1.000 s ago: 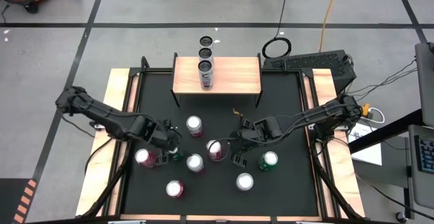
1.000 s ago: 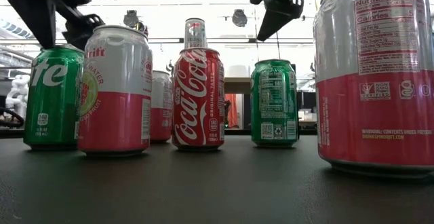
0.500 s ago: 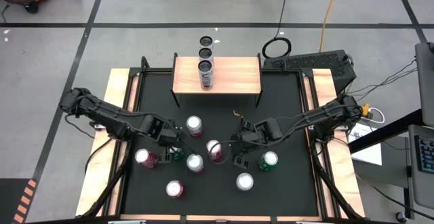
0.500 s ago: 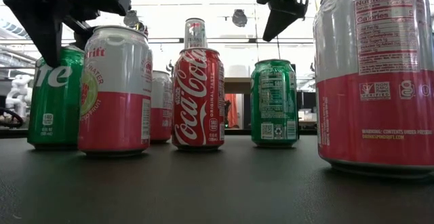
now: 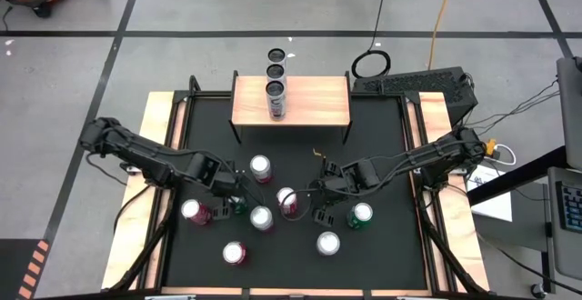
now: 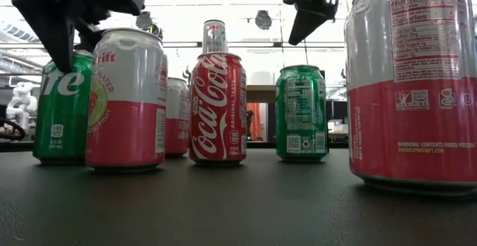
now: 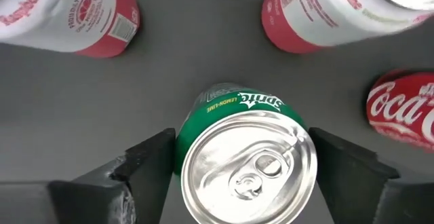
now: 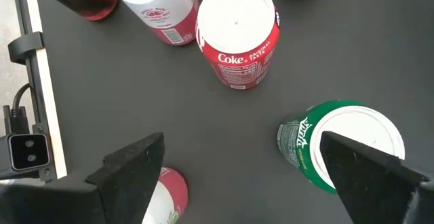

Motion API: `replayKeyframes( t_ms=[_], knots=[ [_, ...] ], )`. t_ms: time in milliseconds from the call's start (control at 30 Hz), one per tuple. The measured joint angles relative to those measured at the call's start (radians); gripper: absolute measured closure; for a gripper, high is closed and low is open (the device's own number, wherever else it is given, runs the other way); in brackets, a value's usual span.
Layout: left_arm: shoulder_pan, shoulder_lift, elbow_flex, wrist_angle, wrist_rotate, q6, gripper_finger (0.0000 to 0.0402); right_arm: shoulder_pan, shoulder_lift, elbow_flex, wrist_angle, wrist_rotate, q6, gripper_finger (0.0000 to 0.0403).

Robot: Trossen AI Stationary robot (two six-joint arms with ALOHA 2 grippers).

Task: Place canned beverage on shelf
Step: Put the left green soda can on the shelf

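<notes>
Grasp step: left claw (image 7: 237,166) pinching green aluminium Sprite can (image 7: 245,159). Next: lift twd light-wood shelf (image 5: 318,100). Right claw (image 8: 254,166) spread, empty.

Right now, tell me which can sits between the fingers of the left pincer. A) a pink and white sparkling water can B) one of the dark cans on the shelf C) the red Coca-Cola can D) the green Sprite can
D: the left wrist view shows the green Sprite can standing between the two dark fingers of the left pincer, with the red Coca-Cola can off to one side.
</notes>
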Motion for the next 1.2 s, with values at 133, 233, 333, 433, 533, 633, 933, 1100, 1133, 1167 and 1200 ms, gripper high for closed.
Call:
replayKeyframes(
  t_ms=[133, 233, 333, 433, 533, 633, 933, 1100, 1133, 1167, 1200],
  knots=[
    [0.0, -0.001, -0.019, 0.009, -0.006, -0.054, 0.0102, 0.0, 0.0, 0.0, 0.0, 0.0, 0.002, 0.0028],
    [-0.003, -0.008, -0.022, 0.022, -0.01, -0.055, 0.0103, 0.0, 0.0, 0.0, 0.0, 0.0, 0.002, 0.0028],
    [-0.002, -0.008, -0.024, 0.034, 0.0, -0.051, 0.0103, 0.0, 0.0, 0.0, 0.0, 0.0, 0.0, 0.0028],
    [-0.002, -0.007, -0.022, 0.034, 0.004, -0.084, 0.0103, 0.0, 0.0, 0.0, 0.0, 0.0, 0.003, 0.0028],
    [-0.002, -0.012, -0.01, 0.032, 0.005, -0.122, 0.0092, 0.0, 0.0, 0.0, 0.0, 0.0, 0.003, 0.0028],
    [-0.003, -0.013, -0.009, 0.028, 0.018, -0.137, 0.0069, 0.0, 0.0, 0.0, 0.001, 0.0, 0.003, 0.0028],
    [-0.012, -0.013, -0.009, 0.016, -0.007, -0.155, 0.0049, 0.0, 0.0, 0.0, 0.007, 0.0, 0.003, 0.0028],
    [-0.017, -0.014, -0.036, 0.056, -0.015, -0.135, 0.0048, -0.002, 0.0, 0.0, 0.008, 0.0, 0.002, 0.0028],
    [-0.017, -0.014, -0.037, 0.054, -0.016, -0.136, 0.0048, -0.003, 0.0, 0.0, 0.008, 0.001, 0.002, 0.0028],
    [-0.016, -0.014, -0.037, 0.054, -0.017, -0.137, 0.0048, -0.003, 0.0, 0.0, 0.008, 0.001, 0.003, 0.0028],
    [-0.016, -0.014, -0.037, 0.051, -0.02, -0.137, 0.0048, -0.003, 0.0, 0.0, 0.008, 0.001, 0.005, 0.0028]
  ],
)
